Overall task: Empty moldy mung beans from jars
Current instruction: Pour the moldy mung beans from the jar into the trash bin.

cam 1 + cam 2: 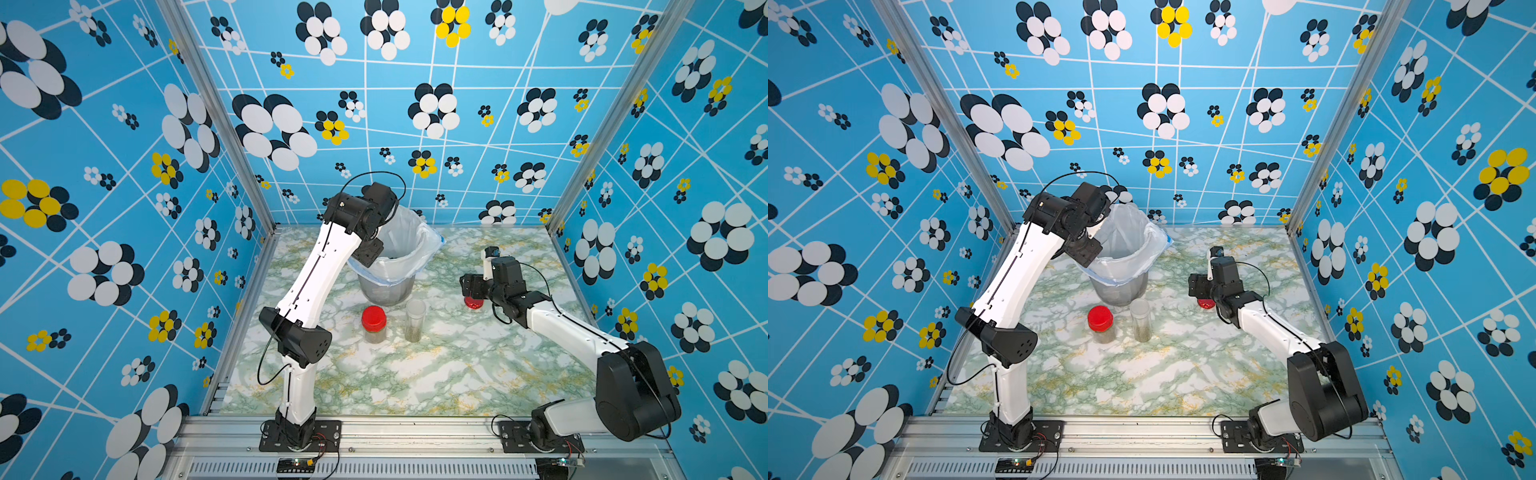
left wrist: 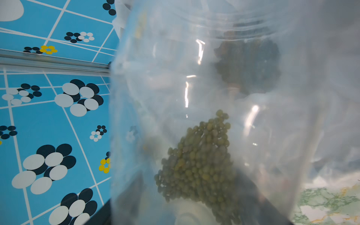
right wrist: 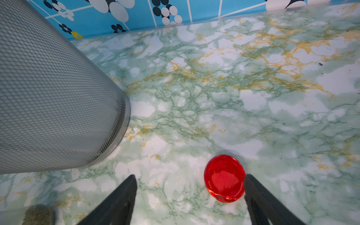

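Clear jar [image 2: 175, 81] with green beans [image 2: 198, 165] is tipped over the bin [image 1: 386, 293] near the surface's [image 1: 415, 374] back edge; your left jaws hold it tight. Your right jaws are spread wide, with a red lid [image 3: 224, 178] lying between them.

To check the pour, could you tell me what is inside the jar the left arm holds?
A clump of olive mung beans lies inside the jar; the darker mass beyond is too blurred.

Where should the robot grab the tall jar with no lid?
Probably grip the tall jar around its clear wall, above the beans, coming from the side away from the red-lidded jar, which stands close: it is upright and open-topped.
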